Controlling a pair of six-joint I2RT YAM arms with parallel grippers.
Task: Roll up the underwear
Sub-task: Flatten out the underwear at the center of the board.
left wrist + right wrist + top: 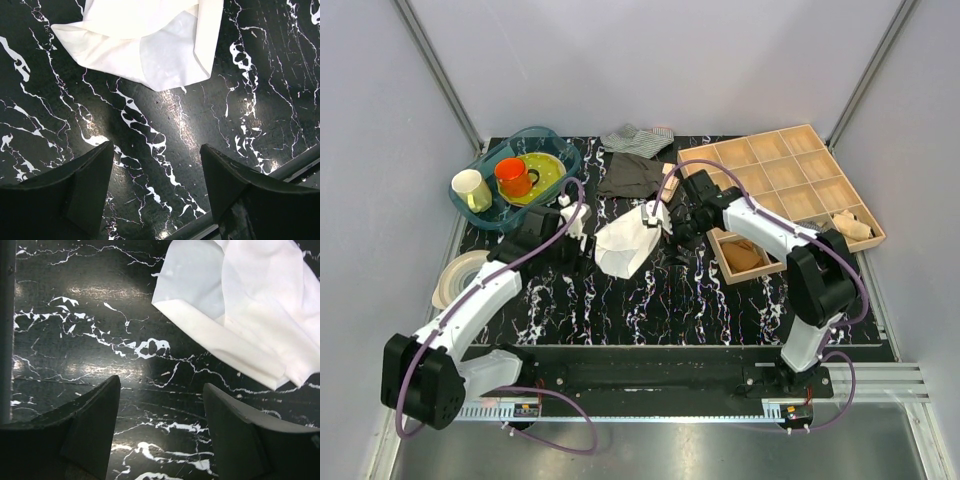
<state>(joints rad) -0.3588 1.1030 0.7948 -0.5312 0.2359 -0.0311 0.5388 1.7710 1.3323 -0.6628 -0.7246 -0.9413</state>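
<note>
Underwear (625, 245), a small white garment, lies loosely folded on itself near the middle of the black marbled table (720, 310), with both arms drawn in on it from either side. The left gripper (155, 150) hangs above bare table on the side of the cloth toward the left edge, jaws spread wide and holding nothing. The right gripper (162, 385) is also wide open and empty on the side toward the right edge, with the cloth just ahead of its fingers and not touching them. The roll does not appear to have begun, since the fabric shows overlapping flaps and a turned-up hem rather than a flat sheet. A tidy roll probably calls for smoothing those flaps first. After that, each gripper would pinch one end of the same edge, low against the table so the thin cloth is caught cleanly, and both would turn it over evenly. Uneven pulls would likely skew the roll or drag the garment toward the wooden compartment tray (790, 165) at the far right corner.
</note>
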